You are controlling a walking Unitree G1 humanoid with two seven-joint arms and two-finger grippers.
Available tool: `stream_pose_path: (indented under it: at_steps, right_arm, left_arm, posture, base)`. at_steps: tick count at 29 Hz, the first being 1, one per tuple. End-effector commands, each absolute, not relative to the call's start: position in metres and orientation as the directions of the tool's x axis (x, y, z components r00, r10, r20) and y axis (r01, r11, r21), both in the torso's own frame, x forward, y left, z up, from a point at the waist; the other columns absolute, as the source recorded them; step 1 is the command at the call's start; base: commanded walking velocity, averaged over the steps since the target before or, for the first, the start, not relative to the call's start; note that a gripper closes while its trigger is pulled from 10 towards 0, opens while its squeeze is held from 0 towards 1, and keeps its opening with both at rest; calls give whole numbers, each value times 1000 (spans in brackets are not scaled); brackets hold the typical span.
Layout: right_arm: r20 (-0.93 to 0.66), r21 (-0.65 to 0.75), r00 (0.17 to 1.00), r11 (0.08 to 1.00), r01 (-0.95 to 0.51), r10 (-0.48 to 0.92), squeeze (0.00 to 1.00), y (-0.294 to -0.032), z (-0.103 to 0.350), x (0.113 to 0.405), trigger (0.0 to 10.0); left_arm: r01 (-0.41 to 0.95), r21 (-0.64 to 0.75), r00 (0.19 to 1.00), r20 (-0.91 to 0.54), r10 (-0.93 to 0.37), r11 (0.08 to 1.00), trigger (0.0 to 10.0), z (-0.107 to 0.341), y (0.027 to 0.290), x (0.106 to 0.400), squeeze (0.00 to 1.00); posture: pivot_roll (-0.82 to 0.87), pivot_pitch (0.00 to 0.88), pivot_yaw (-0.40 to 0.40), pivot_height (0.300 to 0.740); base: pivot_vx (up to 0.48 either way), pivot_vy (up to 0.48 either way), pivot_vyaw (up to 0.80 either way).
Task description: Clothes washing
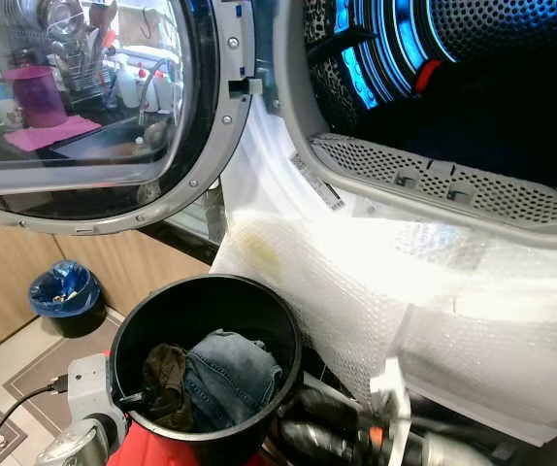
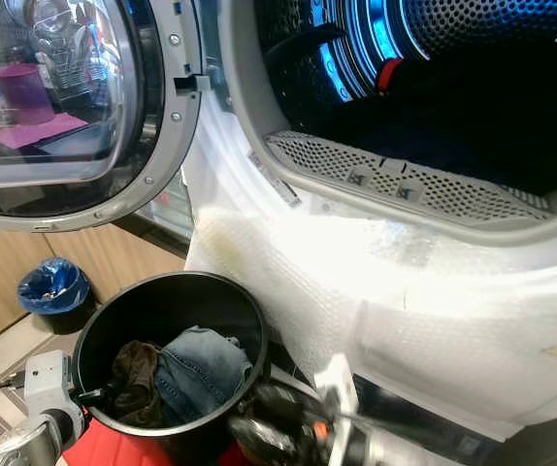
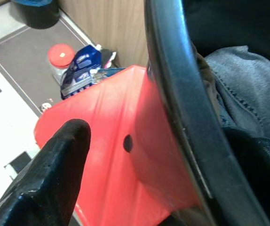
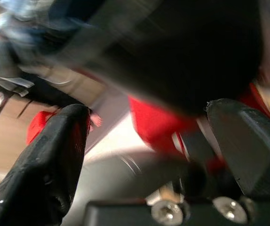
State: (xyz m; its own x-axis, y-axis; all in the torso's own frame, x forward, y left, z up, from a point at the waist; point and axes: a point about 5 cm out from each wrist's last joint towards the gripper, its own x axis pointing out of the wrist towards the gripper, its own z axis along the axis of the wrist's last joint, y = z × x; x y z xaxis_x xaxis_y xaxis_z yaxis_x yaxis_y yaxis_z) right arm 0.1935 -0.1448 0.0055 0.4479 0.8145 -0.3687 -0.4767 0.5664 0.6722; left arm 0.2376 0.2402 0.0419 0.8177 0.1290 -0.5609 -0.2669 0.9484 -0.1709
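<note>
A black bucket (image 1: 211,282) stands on a red stool (image 3: 116,155) below the washing machine's open, blue-lit drum (image 1: 473,87). Inside it lie blue jeans (image 1: 232,374) and a brown garment (image 1: 165,374). My left gripper (image 1: 129,398) is open and straddles the bucket's left rim; one finger (image 3: 55,169) is outside over the stool, apart from the rim. My right gripper (image 4: 146,117) is open and blurred, low beside the bucket's right side, with nothing between its fingers.
The round glass door (image 1: 94,107) is swung open to the left, above the bucket. Bubble wrap (image 1: 356,282) covers the machine's front. A small blue-lined bin (image 1: 65,291) stands by the wooden cabinet. Detergent packs (image 3: 81,66) sit on the floor beside the stool.
</note>
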Motion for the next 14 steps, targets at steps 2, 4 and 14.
stream_pose_path:
  at_steps: [2,4,14]
  right_arm:
    - [-653,474,548,846,-243,524,0,-171,-43,190,10000]
    - [-744,367,551,920,-137,378,0,-183,-59,183,10000]
    - [-887,194,434,980,41,157,0,-182,-94,155,10000]
  left_arm:
    - [-276,-102,777,-608,159,956,10000,30,237,228,0]
    - [-284,-96,793,-583,177,954,10000,37,238,229,0]
    - [-583,-1,713,-481,511,813,10000,78,265,197,0]
  posture:
    - [0,84,-18,740]
    - [2,85,-14,740]
    - [87,105,27,740]
  base:
    - [0,0,0]
    - [0,0,0]
    - [0,0,0]
